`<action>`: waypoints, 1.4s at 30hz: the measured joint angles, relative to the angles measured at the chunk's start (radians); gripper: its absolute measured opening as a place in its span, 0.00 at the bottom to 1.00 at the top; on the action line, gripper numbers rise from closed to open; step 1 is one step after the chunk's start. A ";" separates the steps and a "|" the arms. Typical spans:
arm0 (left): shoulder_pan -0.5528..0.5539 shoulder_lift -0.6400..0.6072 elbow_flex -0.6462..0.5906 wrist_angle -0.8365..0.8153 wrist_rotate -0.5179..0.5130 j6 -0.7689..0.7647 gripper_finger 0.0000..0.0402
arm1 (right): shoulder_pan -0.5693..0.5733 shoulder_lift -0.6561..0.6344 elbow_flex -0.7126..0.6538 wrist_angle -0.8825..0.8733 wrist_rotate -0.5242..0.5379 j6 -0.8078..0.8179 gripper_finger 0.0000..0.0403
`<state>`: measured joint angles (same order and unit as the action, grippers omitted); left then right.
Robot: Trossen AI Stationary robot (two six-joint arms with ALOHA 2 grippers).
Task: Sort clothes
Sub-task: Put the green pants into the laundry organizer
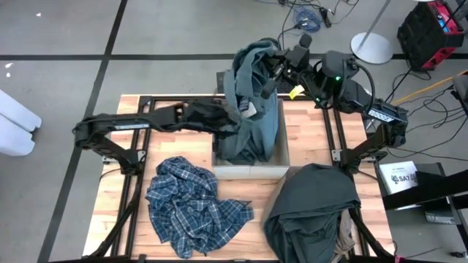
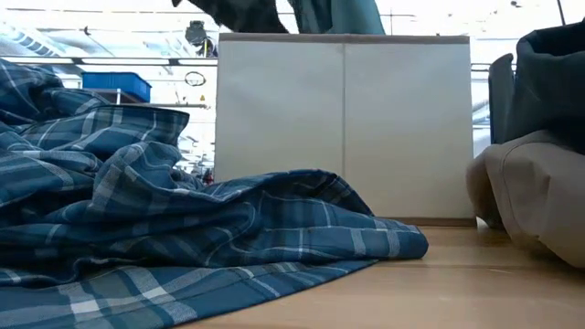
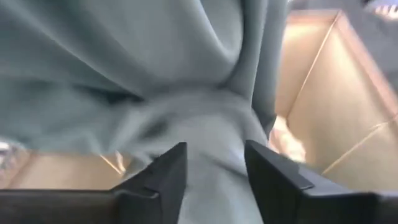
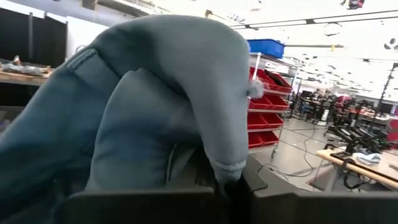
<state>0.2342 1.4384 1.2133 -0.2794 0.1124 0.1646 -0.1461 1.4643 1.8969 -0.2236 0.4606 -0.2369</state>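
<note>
Teal-green cloth fills the space between our left gripper (image 3: 214, 177)'s fingers, which are opening around a loose fold of the teal-green garment (image 1: 248, 109) just above the beige fabric box (image 1: 281, 150). Our right gripper (image 1: 281, 67) is clamped on the same garment's upper end, so the cloth hangs from it, over the box's far edge and down into the box, where most of it lies. Outward from there, on the wooden table (image 1: 121, 190), we see the blue-and-white plaid garment (image 1: 191, 204) heaped in front of the box on the left side, and the dark grey-green garment (image 1: 311, 201) piled on the right, draped over the khaki tan one (image 1: 344, 234).
</note>
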 joint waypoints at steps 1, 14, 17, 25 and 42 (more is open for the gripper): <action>0.001 -0.025 0.000 0.001 -0.002 0.000 0.46 | -0.005 0.000 0.000 0.003 -0.003 0.002 0.00; -0.005 -0.417 0.000 -0.177 0.023 -0.055 0.54 | 0.032 -0.001 0.000 -0.185 -0.124 0.132 0.00; -0.015 -0.511 0.000 -0.180 0.030 -0.066 0.54 | 0.069 -0.001 0.000 -0.302 -0.125 0.202 0.00; -0.015 -0.675 0.001 -0.173 0.013 -0.081 0.54 | 0.170 0.019 -0.013 -0.334 -0.126 0.183 0.00; -0.015 -0.646 0.000 -0.200 0.007 -0.109 0.54 | -0.062 0.039 -0.650 -0.091 -0.145 0.355 0.00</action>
<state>0.2192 0.7926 1.2137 -0.4798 0.1196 0.0553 -0.2086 1.5035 1.2474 -0.3142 0.3153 0.1185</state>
